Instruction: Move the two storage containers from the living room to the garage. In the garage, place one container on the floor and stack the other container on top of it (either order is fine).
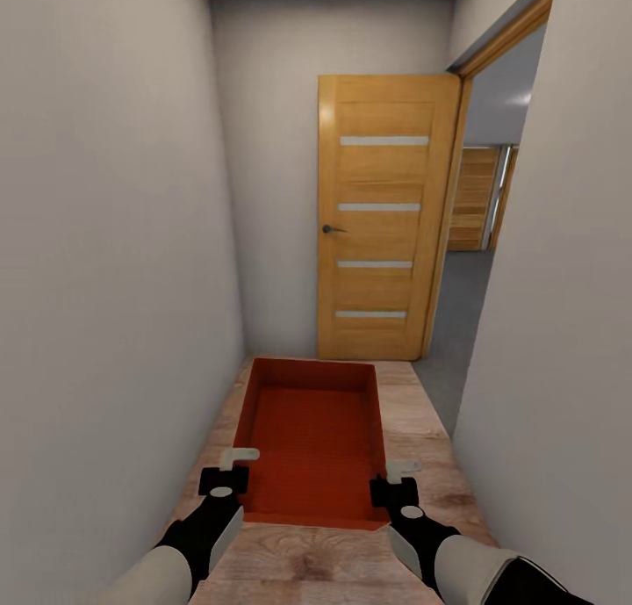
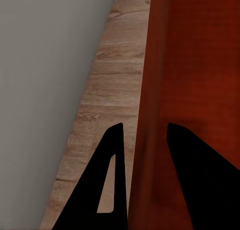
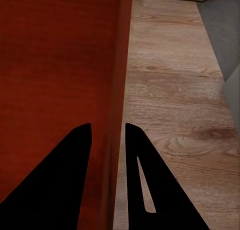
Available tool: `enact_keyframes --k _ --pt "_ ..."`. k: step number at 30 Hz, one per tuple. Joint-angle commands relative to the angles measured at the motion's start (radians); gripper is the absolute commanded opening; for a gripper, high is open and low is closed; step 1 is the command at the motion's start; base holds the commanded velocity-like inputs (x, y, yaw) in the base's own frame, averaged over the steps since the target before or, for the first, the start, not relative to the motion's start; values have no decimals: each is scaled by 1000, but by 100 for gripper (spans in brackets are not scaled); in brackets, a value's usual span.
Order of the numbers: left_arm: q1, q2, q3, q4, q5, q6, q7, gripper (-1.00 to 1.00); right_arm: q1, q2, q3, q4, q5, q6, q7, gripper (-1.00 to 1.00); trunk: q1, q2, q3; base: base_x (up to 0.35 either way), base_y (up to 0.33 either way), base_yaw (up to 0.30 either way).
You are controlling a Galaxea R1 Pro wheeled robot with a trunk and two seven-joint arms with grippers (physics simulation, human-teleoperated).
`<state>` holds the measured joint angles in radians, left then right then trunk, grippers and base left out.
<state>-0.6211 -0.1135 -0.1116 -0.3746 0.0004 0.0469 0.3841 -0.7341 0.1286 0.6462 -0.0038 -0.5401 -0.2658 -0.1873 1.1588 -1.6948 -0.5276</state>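
I have the left tool (image 1: 230, 475) pinched over the left long wall of the orange-red container (image 1: 313, 442), one finger inside and one outside, as the left wrist view (image 2: 145, 177) shows. The right tool (image 1: 397, 484) is closed the same way on the right wall (image 3: 107, 175). Gripping both walls at once keeps the open bin level and its load shared between my arms, and it hangs in front of me above the wood plank floor (image 1: 412, 412), open side up, with nothing inside.

Past the bin runs a narrow corridor with white walls (image 1: 105, 236) close on either side, which I judge is why I carry it lengthwise. At the far end a wooden door (image 1: 382, 219) stands swung open, and to its right a doorway shows grey floor (image 1: 461, 298) beyond. I take that for my route towards the garage.
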Motion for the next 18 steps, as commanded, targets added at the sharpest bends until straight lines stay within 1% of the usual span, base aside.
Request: enact_keyframes --k 1,18 --pt "-2 -9 15 -3 82 5 9 -100 0 0 1 2 -23 -7 -40 -100 0 0 -1 321 0 0" --pt "-2 -9 15 -3 82 5 9 -100 0 0 1 2 -23 -7 -40 -100 0 0 -1 321 0 0"
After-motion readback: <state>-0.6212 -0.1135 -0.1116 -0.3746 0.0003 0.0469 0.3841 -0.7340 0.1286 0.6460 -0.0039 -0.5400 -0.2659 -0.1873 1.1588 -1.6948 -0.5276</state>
